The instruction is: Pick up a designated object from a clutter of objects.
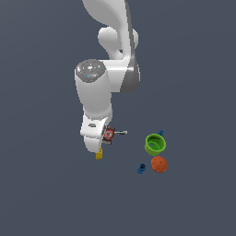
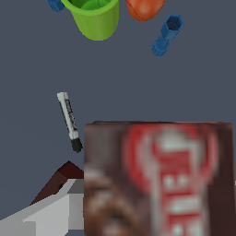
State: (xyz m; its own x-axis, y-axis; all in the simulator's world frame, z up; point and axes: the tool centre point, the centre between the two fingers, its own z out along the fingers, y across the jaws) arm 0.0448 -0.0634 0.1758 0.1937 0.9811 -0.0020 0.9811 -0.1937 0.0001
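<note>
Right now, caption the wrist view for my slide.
Labelled brown box fills the foreground; marker, green cup, orange ball lie beyond.

The labelled brown box [image 2: 156, 179] fills the view close up; marker [image 2: 69, 120], green cup [image 2: 94, 18] beyond.

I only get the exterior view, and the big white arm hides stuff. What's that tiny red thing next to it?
Observer: In the wrist view it is a flat dark-brown rectangular box with a red circle and white letters on its face.
Operator: Is anything hiding by it?
Observer: Yes, a corner of a dark red-brown brick pokes out beside the box.
Operator: And the little grey stick?
Observer: That is a black-and-white marker. It lies apart from the box, with its black tip toward the brick.
</note>
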